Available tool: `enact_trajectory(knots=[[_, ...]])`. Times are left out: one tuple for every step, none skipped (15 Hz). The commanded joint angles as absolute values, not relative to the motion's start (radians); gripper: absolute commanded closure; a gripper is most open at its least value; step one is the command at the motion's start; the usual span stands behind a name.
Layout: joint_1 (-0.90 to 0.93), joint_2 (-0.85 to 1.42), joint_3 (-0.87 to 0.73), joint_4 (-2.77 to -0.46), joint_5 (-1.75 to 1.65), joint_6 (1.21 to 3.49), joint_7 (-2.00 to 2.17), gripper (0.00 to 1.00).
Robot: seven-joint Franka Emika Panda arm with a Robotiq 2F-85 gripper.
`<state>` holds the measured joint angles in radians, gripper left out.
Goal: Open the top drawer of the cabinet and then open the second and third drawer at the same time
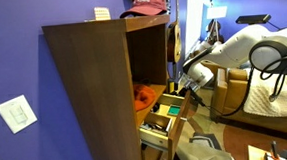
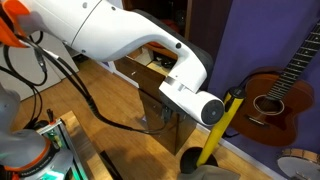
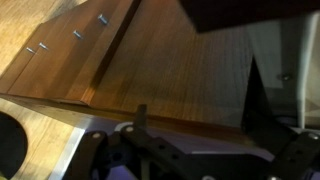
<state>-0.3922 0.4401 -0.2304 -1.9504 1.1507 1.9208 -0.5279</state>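
The brown wooden cabinet (image 1: pixel 89 88) stands with its drawers facing my arm. In an exterior view the top drawer (image 1: pixel 149 94) is pulled out and something orange lies on the open shelf above it. Two lower drawers (image 1: pixel 164 117) also stand out, stepped below the top one. My gripper (image 1: pixel 187 85) is at the front edge of the drawers, at about the height of the top one. In the wrist view wooden drawer fronts with small metal handles (image 3: pixel 75 33) fill the frame, and my gripper (image 3: pixel 198 112) has its dark fingers spread apart, with nothing between them. My white arm (image 2: pixel 150 40) hides part of the cabinet (image 2: pixel 150 68) in one exterior view.
A guitar (image 2: pixel 275 95) leans on the blue wall beside the cabinet. A yellow pole (image 2: pixel 228 118) stands near my wrist. A maroon cap (image 1: pixel 147 2) lies on the cabinet top. A beige sofa (image 1: pixel 270 97) is behind the arm. The floor is wood.
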Motion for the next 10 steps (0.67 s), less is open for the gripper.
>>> enact_trajectory(knots=[[-0.364, 0.480, -0.248, -1.933, 1.061, 1.943, -0.483, 0.00], [-0.363, 0.479, -0.251, -1.930, 1.029, 1.937, -0.473, 0.00], [-0.362, 0.478, -0.255, -1.925, 0.992, 1.932, -0.459, 0.00], [-0.365, 0.477, -0.256, -1.918, 0.957, 1.918, -0.444, 0.00], [-0.368, 0.476, -0.258, -1.910, 0.920, 1.907, -0.430, 0.00], [-0.370, 0.475, -0.257, -1.901, 0.890, 1.898, -0.416, 0.00], [-0.373, 0.475, -0.257, -1.893, 0.861, 1.887, -0.405, 0.00], [-0.375, 0.475, -0.255, -1.887, 0.839, 1.879, -0.395, 0.00], [-0.378, 0.475, -0.253, -1.883, 0.819, 1.868, -0.389, 0.00], [-0.379, 0.475, -0.252, -1.880, 0.797, 1.857, -0.383, 0.00]])
